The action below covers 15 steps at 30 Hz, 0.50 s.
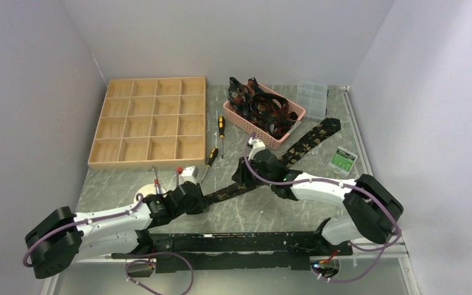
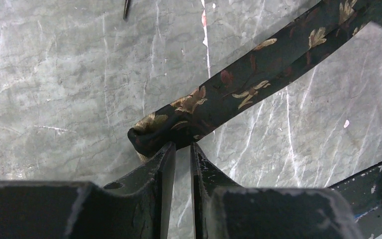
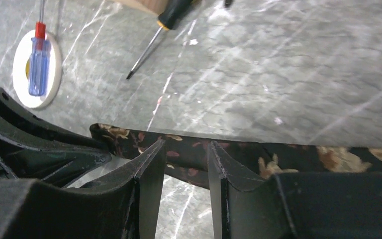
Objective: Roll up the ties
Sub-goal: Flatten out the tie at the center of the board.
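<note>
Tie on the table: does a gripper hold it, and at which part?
Left gripper is at the tie's folded narrow end but doesn't seem to pinch it; right gripper's hold cannot be told.

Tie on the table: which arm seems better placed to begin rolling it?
Left, probably. The left tool sits right at the tie's curled narrow end, where a roll starts. The right tool sits farther along the tie, better for holding it flat.

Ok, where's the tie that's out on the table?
In the top view the tie lies diagonally mid-table, its wide end beside the pink basket, its narrow end at the left gripper.
</note>
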Tool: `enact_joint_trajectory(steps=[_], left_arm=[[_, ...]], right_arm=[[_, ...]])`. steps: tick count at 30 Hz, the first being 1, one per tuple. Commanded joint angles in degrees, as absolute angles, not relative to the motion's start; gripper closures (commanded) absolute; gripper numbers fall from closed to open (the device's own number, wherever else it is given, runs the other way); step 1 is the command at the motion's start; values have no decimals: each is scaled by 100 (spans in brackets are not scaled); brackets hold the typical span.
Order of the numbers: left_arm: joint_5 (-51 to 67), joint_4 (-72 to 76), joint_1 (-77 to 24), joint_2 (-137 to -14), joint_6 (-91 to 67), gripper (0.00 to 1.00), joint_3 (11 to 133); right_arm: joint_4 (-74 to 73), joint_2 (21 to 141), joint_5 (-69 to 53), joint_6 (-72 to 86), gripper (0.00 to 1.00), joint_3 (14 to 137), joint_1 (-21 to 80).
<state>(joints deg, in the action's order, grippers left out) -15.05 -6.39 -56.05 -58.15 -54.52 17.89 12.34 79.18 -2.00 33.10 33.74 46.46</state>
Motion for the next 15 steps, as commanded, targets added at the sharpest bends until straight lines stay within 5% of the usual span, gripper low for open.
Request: enact_joint_trajectory(steps=[1, 15], left_arm=[[-1624, -591, -5590, -5418, -5590, 75, 1602], [-2078, -1708, -5594, -4404, -5639, 59, 2061]], right_arm=[[1409, 8145, -14, 2877, 60, 3759, 4996], [1285, 8809, 533, 2758, 61, 4091, 5555]])
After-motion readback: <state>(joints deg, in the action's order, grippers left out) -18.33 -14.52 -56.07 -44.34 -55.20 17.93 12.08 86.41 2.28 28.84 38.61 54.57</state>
